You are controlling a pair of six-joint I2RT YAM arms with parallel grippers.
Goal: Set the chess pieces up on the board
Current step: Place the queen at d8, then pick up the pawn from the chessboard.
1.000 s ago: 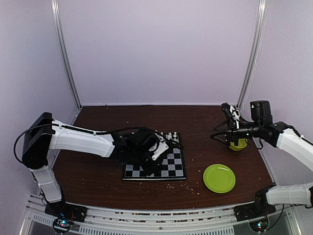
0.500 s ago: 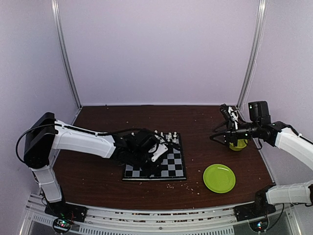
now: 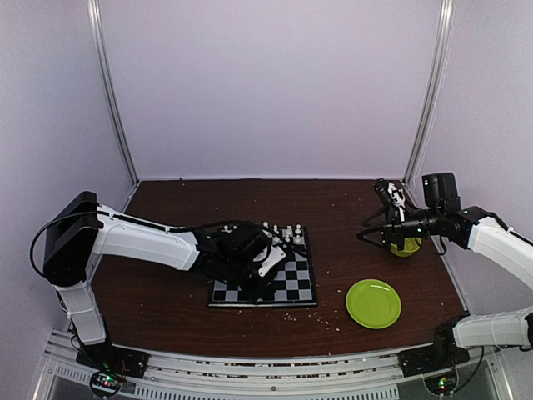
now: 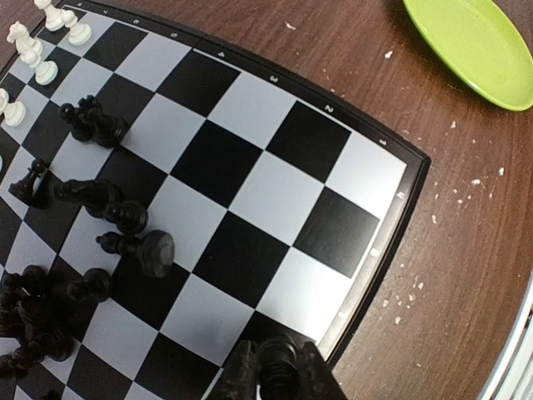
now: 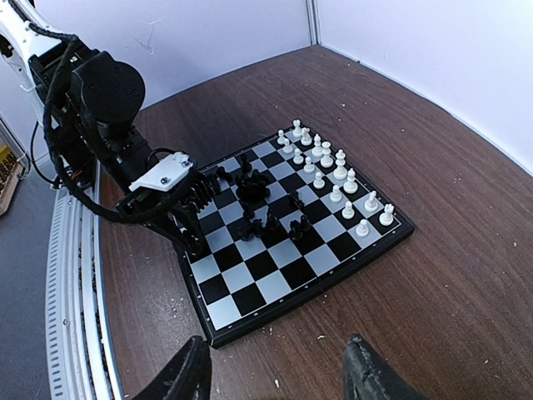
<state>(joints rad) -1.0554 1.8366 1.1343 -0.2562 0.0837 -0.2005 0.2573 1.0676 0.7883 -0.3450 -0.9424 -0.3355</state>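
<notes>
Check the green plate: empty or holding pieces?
Empty: the green plate shows only bare green surface in the top view.

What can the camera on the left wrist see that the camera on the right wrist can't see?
Only the left wrist view shows the green plate and a close look at the black piece pinched in the left tool. Only the right wrist view shows the left arm's wrist, the pale wall and the right tool, open with nothing in it. Both show the board, the jumbled black pieces and the white pieces on the brown table.
</notes>
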